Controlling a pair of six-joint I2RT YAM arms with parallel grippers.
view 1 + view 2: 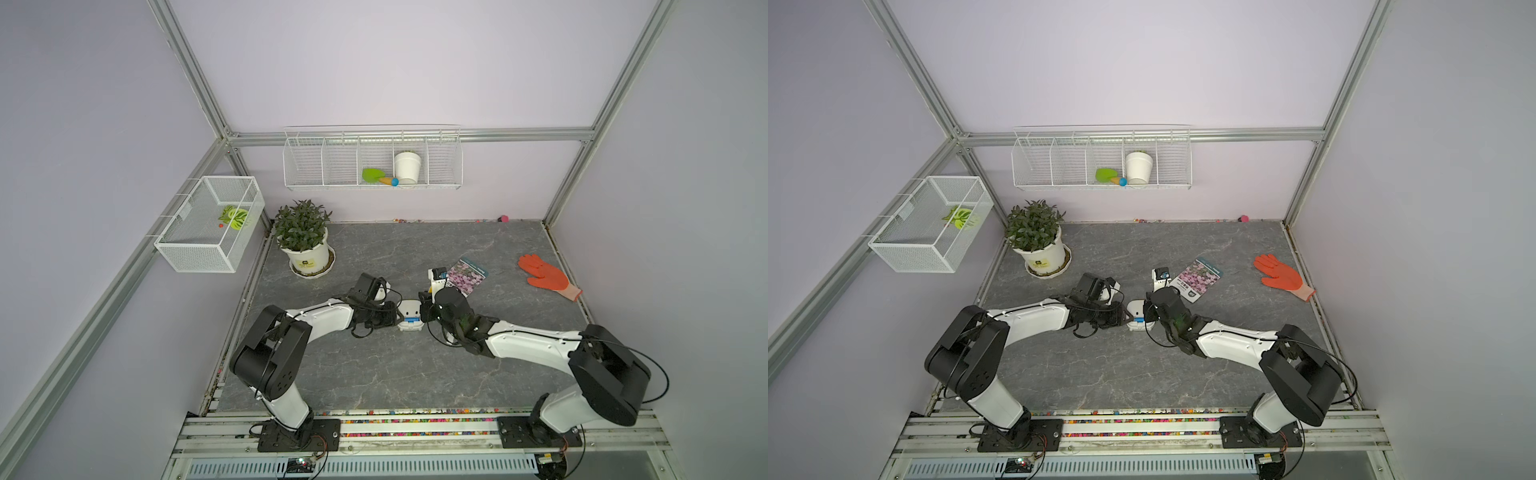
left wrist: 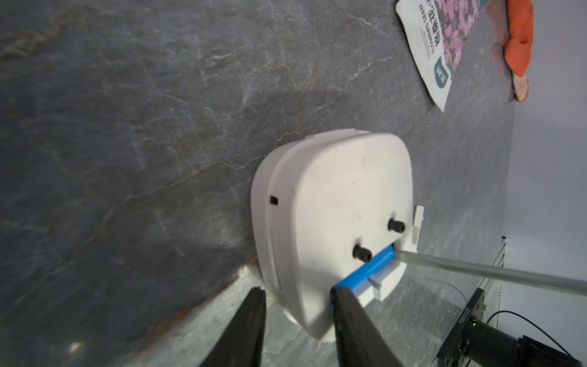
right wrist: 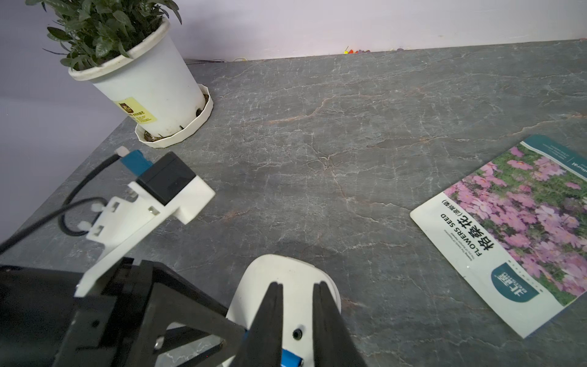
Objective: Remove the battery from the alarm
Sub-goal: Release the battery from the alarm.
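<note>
- The alarm [image 1: 409,318] lies face down mid tabletop [image 1: 374,374] between both hands, with the battery [image 2: 365,270] in its open slot
- Left hand [image 2: 298,290] is half wide: one finger at the battery's end, the other outside the alarm's side
- Right hand [image 3: 298,284] is narrow; I cannot tell whether it grips the metal shaft [image 2: 476,270]
- Best to pry the far end gently with the shaft while steadying the alarm

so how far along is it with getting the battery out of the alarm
Done: the white rounded-square plastic alarm lies back-up on the grey stone-look table with its battery bay open. In hand: a thin metal shaft meets one end of the small blue cylindrical battery, and the left gripper, jaws open, has one finger at the other end. Left: the battery sits in its bay, not yet lifted out.
</note>
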